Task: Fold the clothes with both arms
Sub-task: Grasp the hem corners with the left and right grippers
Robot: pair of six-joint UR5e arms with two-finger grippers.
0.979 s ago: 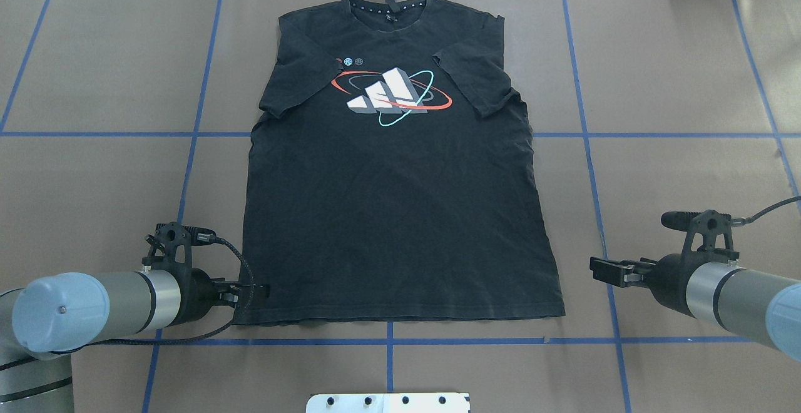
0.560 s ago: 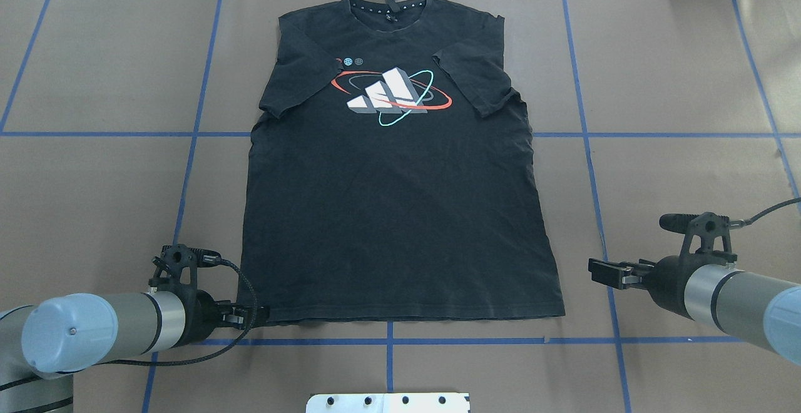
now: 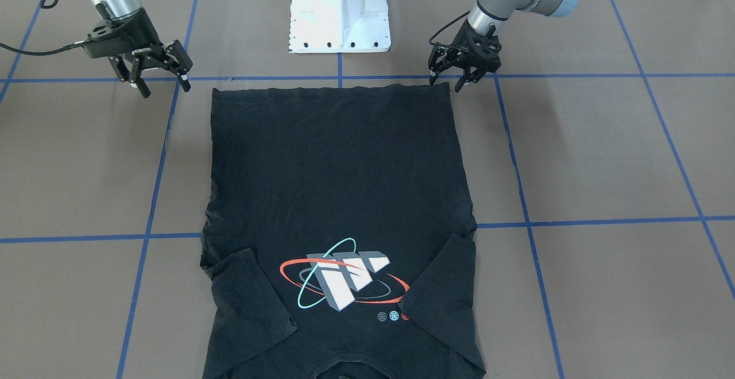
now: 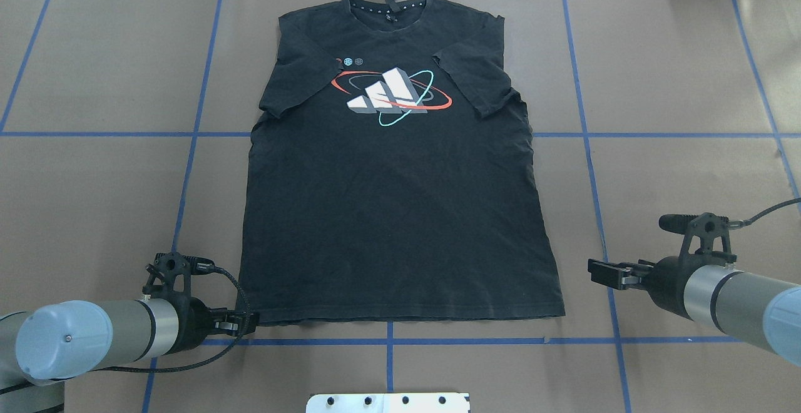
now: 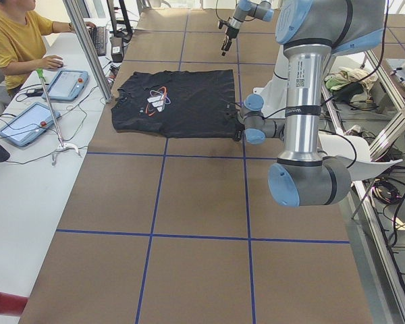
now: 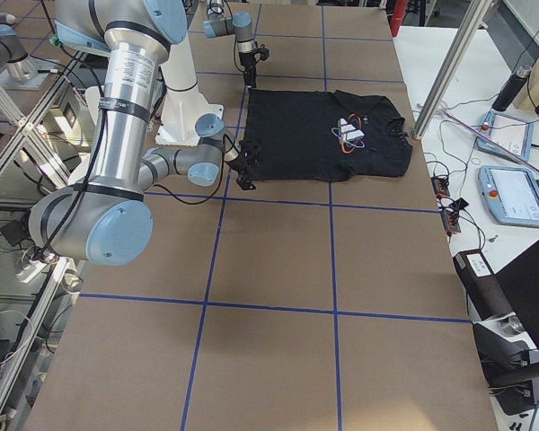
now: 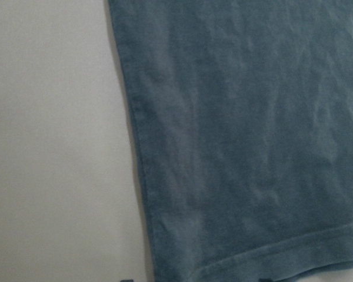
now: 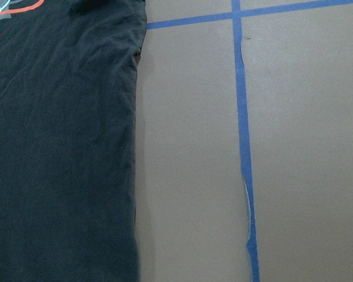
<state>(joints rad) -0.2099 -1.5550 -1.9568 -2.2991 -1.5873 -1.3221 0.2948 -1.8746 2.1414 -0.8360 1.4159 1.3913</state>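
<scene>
The black T-shirt (image 4: 394,213) lies flat and face up on the brown table, collar at the far side, both sleeves folded in over the chest beside the logo (image 4: 389,96). My left gripper (image 3: 445,84) is open and low at the shirt's near-left hem corner, its fingers on either side of that corner. In the left wrist view the hem corner (image 7: 182,264) fills the bottom of the frame. My right gripper (image 3: 166,90) is open, above the table, a short way outside the shirt's right edge (image 8: 132,176).
The white pedestal base (image 3: 340,8) stands at the near table edge between the arms. Blue tape lines (image 4: 388,341) grid the brown table. A person (image 5: 13,40) sits at a side table with tablets beyond the far edge, next to a metal post (image 5: 88,47).
My left gripper has moved back toward the robot and down along the shirt's left edge to the hem corner. The right gripper has barely moved.
</scene>
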